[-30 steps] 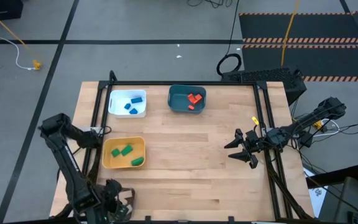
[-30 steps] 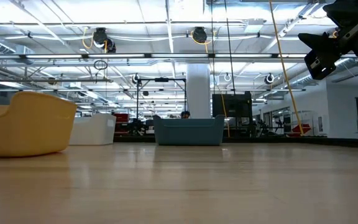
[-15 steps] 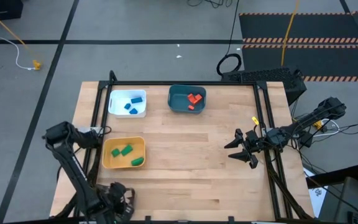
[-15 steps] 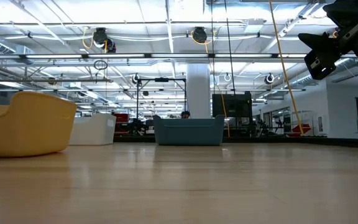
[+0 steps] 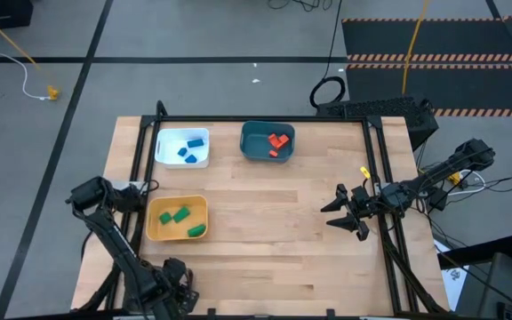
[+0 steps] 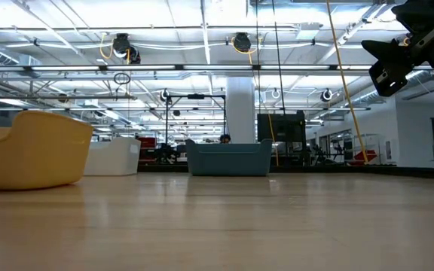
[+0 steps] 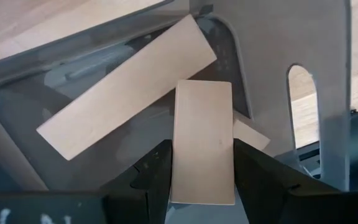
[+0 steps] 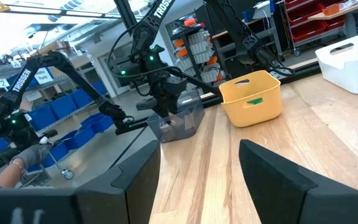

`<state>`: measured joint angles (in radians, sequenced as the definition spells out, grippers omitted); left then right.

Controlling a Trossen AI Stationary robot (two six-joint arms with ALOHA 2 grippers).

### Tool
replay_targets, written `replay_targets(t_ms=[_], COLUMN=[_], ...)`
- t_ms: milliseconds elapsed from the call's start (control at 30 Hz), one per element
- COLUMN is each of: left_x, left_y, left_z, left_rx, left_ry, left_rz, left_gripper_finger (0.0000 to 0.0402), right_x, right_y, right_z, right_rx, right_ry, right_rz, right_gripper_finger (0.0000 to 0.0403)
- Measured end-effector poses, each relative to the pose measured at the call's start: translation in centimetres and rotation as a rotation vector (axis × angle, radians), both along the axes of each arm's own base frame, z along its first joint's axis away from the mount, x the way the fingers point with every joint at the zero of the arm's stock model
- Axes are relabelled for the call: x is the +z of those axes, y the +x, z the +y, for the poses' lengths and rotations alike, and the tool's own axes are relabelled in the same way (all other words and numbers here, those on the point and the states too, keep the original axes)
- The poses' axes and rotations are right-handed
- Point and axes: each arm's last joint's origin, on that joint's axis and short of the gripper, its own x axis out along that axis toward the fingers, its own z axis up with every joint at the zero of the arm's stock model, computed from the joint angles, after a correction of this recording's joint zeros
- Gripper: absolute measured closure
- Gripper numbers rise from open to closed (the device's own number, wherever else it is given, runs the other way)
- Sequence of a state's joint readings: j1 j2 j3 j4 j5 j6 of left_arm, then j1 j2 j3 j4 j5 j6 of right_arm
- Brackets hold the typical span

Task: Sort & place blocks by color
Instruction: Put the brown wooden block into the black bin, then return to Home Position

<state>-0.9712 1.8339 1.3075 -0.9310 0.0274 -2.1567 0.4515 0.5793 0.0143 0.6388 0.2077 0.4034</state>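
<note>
At the table's near-left edge, the left gripper (image 7: 202,171) clasps a tan block (image 7: 202,140) inside a grey bin (image 7: 278,56). "Trossen" apparently marks that arm (image 8: 23,78). Open wood (image 5: 274,222) separates the spread-fingered right gripper (image 5: 343,213).

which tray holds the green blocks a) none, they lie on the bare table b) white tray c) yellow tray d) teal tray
c: in the high view the small green painted blocks lie inside the yellow plastic tray, at the wooden table's near left.
</note>
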Motion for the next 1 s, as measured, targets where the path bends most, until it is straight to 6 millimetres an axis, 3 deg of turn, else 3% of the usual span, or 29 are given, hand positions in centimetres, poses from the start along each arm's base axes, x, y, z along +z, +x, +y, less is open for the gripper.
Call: replay_targets(t_ms=[700,800,1000], left_x=[0.1,0.1,0.1], left_y=[1.2,1.4,1.7], left_z=[0.7,0.9,1.1], left_rx=[-0.035,-0.011,-0.020], left_ry=[-0.031,-0.029,-0.037], left_rz=[0.007,0.010,0.016], left_gripper_finger=[0.0238,0.0210,0.0118], right_x=[0.0,0.0,0.0], right_y=[0.0,0.0,0.0], right_z=[0.0,0.0,0.0], right_rx=[0.000,0.000,0.000], right_ry=[0.000,0.000,0.000], right_rz=[0.000,0.000,-0.001], right_gripper_finger=[0.0193,0.0193,0.0193])
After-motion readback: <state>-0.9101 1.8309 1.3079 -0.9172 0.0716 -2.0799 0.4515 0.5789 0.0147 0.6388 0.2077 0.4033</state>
